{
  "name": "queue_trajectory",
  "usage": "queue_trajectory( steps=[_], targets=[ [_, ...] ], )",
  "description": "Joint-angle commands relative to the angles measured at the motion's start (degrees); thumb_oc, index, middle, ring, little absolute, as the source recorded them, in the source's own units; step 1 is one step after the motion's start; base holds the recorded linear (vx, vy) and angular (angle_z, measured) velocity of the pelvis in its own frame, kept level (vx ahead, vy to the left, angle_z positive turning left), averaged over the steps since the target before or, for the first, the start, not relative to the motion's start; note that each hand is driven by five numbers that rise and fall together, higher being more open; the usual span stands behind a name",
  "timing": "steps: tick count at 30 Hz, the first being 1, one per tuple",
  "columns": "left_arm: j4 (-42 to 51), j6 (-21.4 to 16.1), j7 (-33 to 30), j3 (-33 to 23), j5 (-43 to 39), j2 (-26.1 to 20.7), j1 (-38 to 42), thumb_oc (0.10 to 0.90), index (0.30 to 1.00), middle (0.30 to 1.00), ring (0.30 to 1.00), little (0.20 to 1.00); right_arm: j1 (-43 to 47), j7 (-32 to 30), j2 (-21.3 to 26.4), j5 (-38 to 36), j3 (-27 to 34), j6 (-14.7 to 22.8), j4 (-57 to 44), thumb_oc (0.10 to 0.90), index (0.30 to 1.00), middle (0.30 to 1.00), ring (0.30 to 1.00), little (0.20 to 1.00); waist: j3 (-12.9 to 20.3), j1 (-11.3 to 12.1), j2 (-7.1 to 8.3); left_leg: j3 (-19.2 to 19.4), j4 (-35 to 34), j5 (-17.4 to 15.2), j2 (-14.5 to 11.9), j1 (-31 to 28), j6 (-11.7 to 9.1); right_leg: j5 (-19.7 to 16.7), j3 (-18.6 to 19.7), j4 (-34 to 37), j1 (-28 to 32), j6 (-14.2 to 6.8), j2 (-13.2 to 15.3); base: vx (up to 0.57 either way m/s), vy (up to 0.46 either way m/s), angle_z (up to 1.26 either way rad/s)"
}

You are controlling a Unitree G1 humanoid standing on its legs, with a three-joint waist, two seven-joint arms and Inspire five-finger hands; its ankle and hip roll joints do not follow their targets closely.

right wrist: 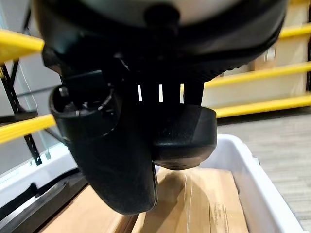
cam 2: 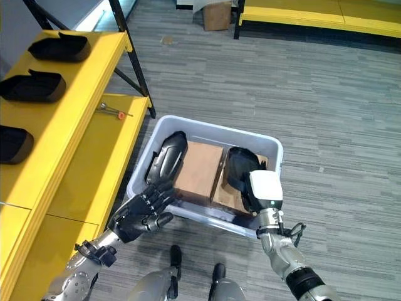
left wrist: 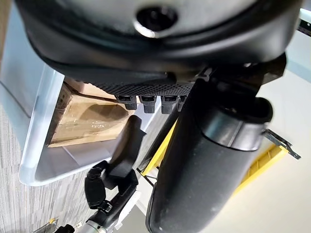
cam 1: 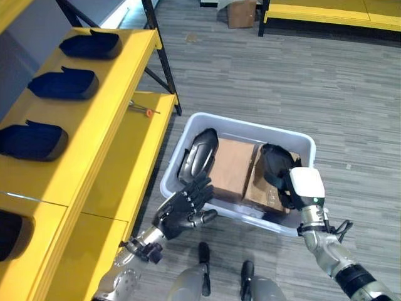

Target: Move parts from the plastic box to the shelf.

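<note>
Left hand [cam 1: 185, 210]: fingers spread, held at near rim of plastic box [cam 1: 188, 130].
Right hand [cam 1: 283, 179]: clasped round black part [cam 1: 274, 162] inside box.
Second part [cam 1: 198, 153]: leant against box's left wall.
Shelf [cam 1: 116, 94]: parts lined up.

The left arm comes in from the lower left with its silver-grey forearm angled up and to the right, and the left hand [cam 1: 185, 208] is held palm inward with its fingers straight and slightly spread, the thumb standing out to the side. The right arm rises from the lower right, its wrist bent so that the right hand [cam 2: 245, 172] reaches forward and down, fingers and thumb curled round a dark part [right wrist: 182, 133], with the white block of the wrist uppermost
</note>
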State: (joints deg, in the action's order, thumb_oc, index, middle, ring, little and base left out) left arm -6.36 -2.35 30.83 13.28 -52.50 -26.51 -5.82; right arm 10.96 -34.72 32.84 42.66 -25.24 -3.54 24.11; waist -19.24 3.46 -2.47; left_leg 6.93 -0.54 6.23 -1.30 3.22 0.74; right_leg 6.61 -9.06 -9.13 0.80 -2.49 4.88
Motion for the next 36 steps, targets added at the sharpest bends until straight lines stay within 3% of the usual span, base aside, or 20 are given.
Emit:
queue_trajectory(
  steps=[1, 14, 22, 27, 31, 33, 36],
  targets=[
    [5.31, -2.26, 3.78, -0.04, 0.69, 1.32, 1.75, 0.900, 1.000, 1.000, 1.000, 1.000, 6.91, -3.94, 3.64, 1.90, 3.29, 1.46, -5.57, 0.400, 0.300, 0.300, 0.300, 0.300, 2.07, 0.43, 0.73, -2.04, 2.11, -6.46, -0.61, -1.06, -0.45, -0.98, 1.09, -1.04, -2.11, -1.14, 0.45, 0.00, 0.000, 0.00],
    [6.65, -1.66, 3.59, -1.39, 0.93, 0.92, 0.15, 0.900, 1.000, 1.000, 1.000, 1.000, 5.54, 0.10, 5.18, 3.13, 5.64, 2.82, -10.04, 0.400, 0.300, 0.300, 0.300, 0.300, 4.54, 0.39, 1.69, -1.79, 0.93, -6.82, -0.94, -3.37, -0.46, -1.31, 1.16, 0.53, 0.16, -1.48, 0.83, 0.00, 0.000, -0.01],
    [7.55, -2.95, 0.61, -3.12, 1.39, 1.11, -0.56, 0.900, 1.000, 1.000, 1.000, 1.000, 4.45, 2.01, 5.48, -0.18, 6.01, 11.01, -20.50, 0.400, 0.300, 0.300, 0.300, 0.300, 7.29, 0.23, 2.64, -2.45, 0.48, -7.50, -1.17, -5.43, -0.40, -0.74, 1.09, 1.44, 2.39, -1.00, 0.28, -0.06, -0.067, -0.01],
    [8.18, -4.67, -2.99, -3.95, 1.20, 1.33, -1.81, 0.900, 1.000, 1.000, 1.000, 1.000, 6.08, 3.16, 5.29, -1.53, 4.72, 12.47, -25.33, 0.400, 0.300, 0.300, 0.300, 0.300, 8.10, 1.73, 2.29, -5.22, -2.42, -5.08, -1.64, -5.47, -1.52, -0.13, -0.41, 2.31, 3.52, 0.11, -1.11, -0.11, -0.116, 0.09],
    [8.19, -7.38, -4.29, -4.48, 0.65, 1.62, -2.96, 0.900, 1.000, 1.000, 1.000, 1.000, 9.10, 3.76, 5.66, -2.15, 3.68, 11.88, -26.20, 0.400, 0.300, 0.300, 0.300, 0.300, 7.27, 3.70, 2.00, -7.34, -2.40, -2.29, -2.27, -1.36, -3.37, 0.66, -1.72, 2.43, 3.44, 1.19, -1.83, -0.21, -0.092, 0.13],
    [8.24, -8.93, -4.32, -4.91, -0.27, 2.02, -3.76, 0.900, 1.000, 1.000, 1.000, 1.000, 10.71, 4.00, 5.92, -2.42, 3.59, 11.33, -26.47, 0.400, 0.300, 0.300, 0.300, 0.300, 6.68, 4.67, 1.70, -6.89, -1.90, -0.74, -2.95, 1.55, -4.20, 0.87, -3.57, 2.42, 3.03, 1.70, -1.77, -0.27, -0.047, 0.27],
    [6.89, -9.38, -1.57, -5.25, 0.47, 2.49, -4.34, 0.900, 1.000, 1.000, 1.000, 1.000, 8.91, 3.79, 5.94, -3.11, 5.02, 10.90, -27.73, 0.400, 0.300, 0.300, 0.300, 0.300, 6.43, 4.27, 1.76, -0.79, 1.18, -1.02, -4.59, 3.52, -4.72, 0.90, -8.18, 2.02, 2.90, 1.93, -0.89, -0.20, -0.011, 0.44]
  ],
)
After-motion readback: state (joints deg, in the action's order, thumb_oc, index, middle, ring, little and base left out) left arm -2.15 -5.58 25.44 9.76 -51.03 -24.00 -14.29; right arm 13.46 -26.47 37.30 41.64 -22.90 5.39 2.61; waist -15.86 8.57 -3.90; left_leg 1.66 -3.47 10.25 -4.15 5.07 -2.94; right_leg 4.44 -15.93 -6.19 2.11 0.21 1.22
